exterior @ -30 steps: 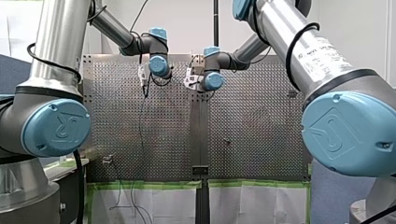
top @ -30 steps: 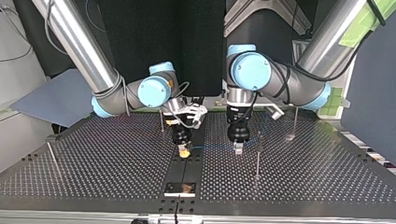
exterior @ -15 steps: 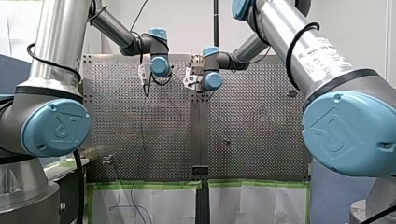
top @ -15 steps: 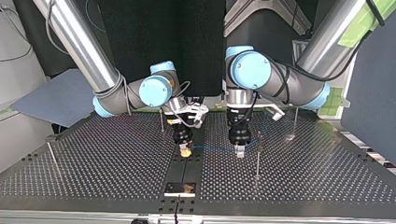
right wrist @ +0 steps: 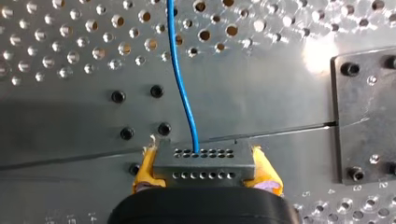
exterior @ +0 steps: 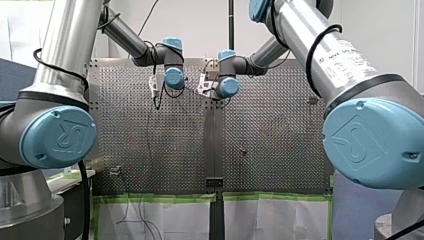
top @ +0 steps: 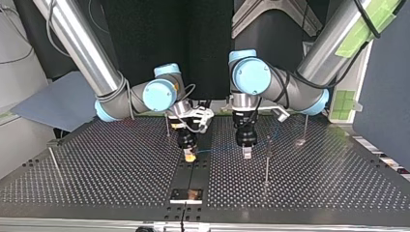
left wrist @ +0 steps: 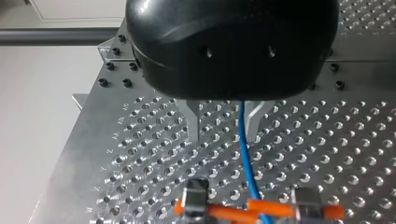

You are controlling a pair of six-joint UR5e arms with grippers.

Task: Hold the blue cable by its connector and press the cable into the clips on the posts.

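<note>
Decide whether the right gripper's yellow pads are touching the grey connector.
Touching. The right wrist view shows the connector wedged between the yellow pads of the right gripper, each pressed flush against one end.

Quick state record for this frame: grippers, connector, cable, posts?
right gripper: shut on connector, yellow pads on both sides
connector: grey block, held above the table
blue cable: leaves the connector, runs between the left gripper's fingers
left gripper: open, metal fingers apart
post: upright beside the left gripper in the top view; cable clipped: cannot tell
</note>
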